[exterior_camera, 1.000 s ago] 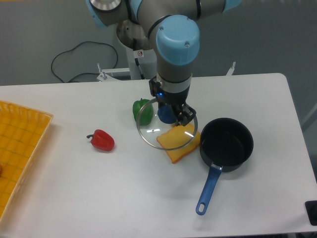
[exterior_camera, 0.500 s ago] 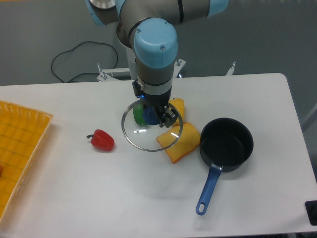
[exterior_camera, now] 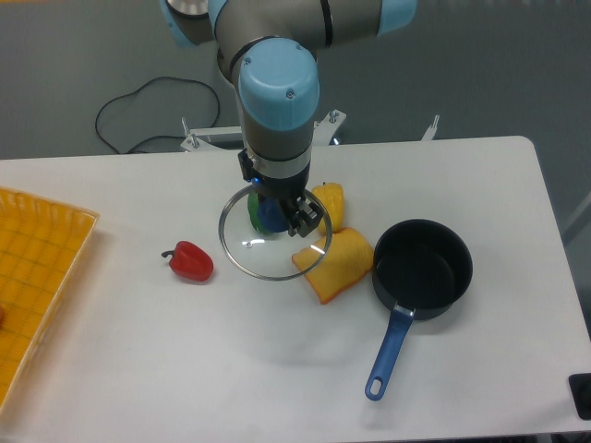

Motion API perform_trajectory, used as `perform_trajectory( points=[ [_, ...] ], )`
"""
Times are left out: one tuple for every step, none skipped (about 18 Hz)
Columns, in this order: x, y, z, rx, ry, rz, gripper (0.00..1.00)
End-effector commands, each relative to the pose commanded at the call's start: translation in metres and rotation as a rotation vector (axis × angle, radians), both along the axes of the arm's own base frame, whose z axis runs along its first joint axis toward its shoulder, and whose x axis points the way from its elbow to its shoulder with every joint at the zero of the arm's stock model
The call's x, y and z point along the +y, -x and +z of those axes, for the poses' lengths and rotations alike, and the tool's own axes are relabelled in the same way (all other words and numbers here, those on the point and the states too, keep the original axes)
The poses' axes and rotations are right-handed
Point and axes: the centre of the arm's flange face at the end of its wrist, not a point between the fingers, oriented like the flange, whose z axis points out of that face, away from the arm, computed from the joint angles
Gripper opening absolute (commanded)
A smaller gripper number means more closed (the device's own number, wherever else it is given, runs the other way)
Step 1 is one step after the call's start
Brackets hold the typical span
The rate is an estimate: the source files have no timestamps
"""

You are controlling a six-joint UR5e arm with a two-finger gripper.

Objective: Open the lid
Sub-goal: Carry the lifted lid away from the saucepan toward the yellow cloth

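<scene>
- The gripper (exterior_camera: 280, 214) is gripping the blue knob at the centre of the lid (exterior_camera: 274, 231), its fingers closed on it; the knob itself is largely hidden by the wrist, so the exact bite is hard to confirm.
- The lid is hanging clear of the saucepan (exterior_camera: 422, 269), well off toward the pan's 9 o'clock side, and appears to be held above the worktop (exterior_camera: 138, 351) rather than resting on it.
- The pan is sitting uncovered, its blue handle pointing toward 7 o'clock.
- Beneath and beside the glass disc: a green pepper (exterior_camera: 253, 210) showing through at the disc's 11 o'clock, yellow pieces (exterior_camera: 334, 258) overlapping the rim from 2 to 4 o'clock, and a red pepper (exterior_camera: 190, 262) lying apart at 9 o'clock.
- Judgement: the lifting part appears done; what is remaining is setting the lid down.
- Advice: lower over bare worktop at roughly 7 o'clock of the disc, keep the disc level, and release only when the rim is resting flat; landing on the yellow pieces risks tilting the glass.
</scene>
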Motion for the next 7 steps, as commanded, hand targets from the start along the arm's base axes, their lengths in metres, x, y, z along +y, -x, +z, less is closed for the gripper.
perform_trajectory(
  points=[
    [-0.0001, -0.0002, -0.0008, -0.001, 0.001, 0.0, 0.52],
    [-0.0003, -0.0003, -0.0015, -0.002, 0.002, 0.0, 0.52],
    [-0.0005, -0.0007, -0.0036, -0.005, 0.003, 0.0, 0.52],
    [-0.0004, -0.0009, -0.0036, -0.007, 0.002, 0.0, 0.52],
    [-0.0003, -0.001, -0.0042, -0.007, 0.001, 0.006, 0.52],
    [-0.0003, -0.001, -0.0042, -0.007, 0.002, 0.011, 0.52],
    [-0.0002, -0.0011, -0.0042, -0.008, 0.001, 0.011, 0.52]
  ],
)
